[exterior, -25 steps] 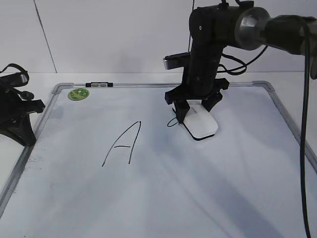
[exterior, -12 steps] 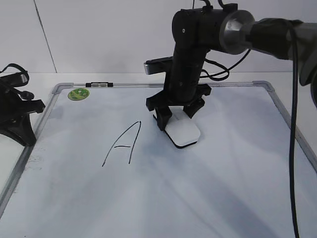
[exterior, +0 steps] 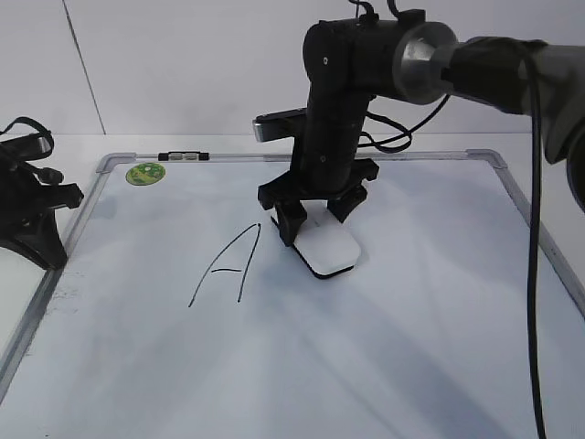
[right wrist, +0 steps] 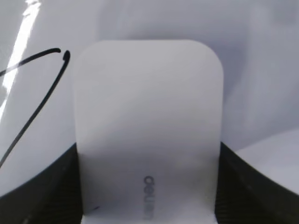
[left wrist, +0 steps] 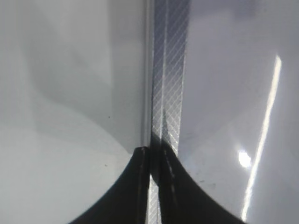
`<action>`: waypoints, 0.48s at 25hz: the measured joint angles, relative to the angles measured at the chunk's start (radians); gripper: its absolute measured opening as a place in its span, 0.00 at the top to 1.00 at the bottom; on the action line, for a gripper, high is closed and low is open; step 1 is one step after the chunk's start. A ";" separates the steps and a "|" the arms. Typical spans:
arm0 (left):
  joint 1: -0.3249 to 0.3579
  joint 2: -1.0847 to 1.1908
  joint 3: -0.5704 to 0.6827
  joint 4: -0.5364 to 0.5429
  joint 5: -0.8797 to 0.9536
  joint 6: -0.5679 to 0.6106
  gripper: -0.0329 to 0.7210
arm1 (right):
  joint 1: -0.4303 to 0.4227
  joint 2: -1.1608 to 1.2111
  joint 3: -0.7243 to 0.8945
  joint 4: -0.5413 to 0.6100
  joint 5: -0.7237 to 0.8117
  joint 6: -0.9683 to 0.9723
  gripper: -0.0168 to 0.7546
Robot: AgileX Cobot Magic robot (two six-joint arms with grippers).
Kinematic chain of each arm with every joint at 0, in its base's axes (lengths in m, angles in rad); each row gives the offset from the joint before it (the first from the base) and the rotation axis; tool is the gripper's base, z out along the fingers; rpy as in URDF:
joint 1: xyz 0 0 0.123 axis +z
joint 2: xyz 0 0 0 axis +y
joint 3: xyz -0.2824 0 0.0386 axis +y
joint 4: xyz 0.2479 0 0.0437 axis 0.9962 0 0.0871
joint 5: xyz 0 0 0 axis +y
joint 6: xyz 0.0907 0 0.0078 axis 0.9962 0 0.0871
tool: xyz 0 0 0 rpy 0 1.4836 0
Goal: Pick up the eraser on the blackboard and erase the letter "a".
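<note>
The white eraser (exterior: 329,249) lies flat on the blackboard (exterior: 384,357), just right of the large capital "A" (exterior: 228,265). My right gripper (exterior: 320,219) is shut on the eraser and presses it down on the board. In the right wrist view the eraser (right wrist: 147,116) fills the space between my black fingers (right wrist: 147,191), and the top of the capital "A" (right wrist: 66,56) shows at the left. No small letter "a" shows in any view; the board right of the eraser looks bare. My left gripper (left wrist: 154,156) is shut and empty over the board's grey frame (left wrist: 170,70).
A round green sticker (exterior: 144,173) and a small black-and-silver clip (exterior: 183,156) sit at the board's top left. The left arm (exterior: 37,219) rests off the board's left edge. The right arm's cables (exterior: 539,229) hang down at the right.
My right gripper has slid the eraser leftward over the board, across the spot where the small "a" stood one second ago. That mark no longer shows. The left arm has not moved.
</note>
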 joint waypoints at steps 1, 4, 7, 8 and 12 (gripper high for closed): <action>0.000 0.000 0.000 0.000 0.000 0.000 0.93 | -0.008 0.000 0.000 0.004 0.000 0.002 0.29; 0.000 0.000 0.000 0.000 0.000 0.000 0.93 | -0.040 0.000 0.000 0.004 0.000 0.005 0.29; 0.000 0.000 0.000 0.000 0.000 0.000 0.93 | -0.074 0.000 0.000 0.003 0.000 0.008 0.29; 0.000 0.000 0.000 0.000 0.000 0.000 0.93 | -0.086 0.000 0.000 0.003 0.000 0.008 0.29; 0.000 0.000 0.000 0.000 -0.002 0.000 0.93 | -0.123 0.000 0.000 0.001 0.000 0.008 0.29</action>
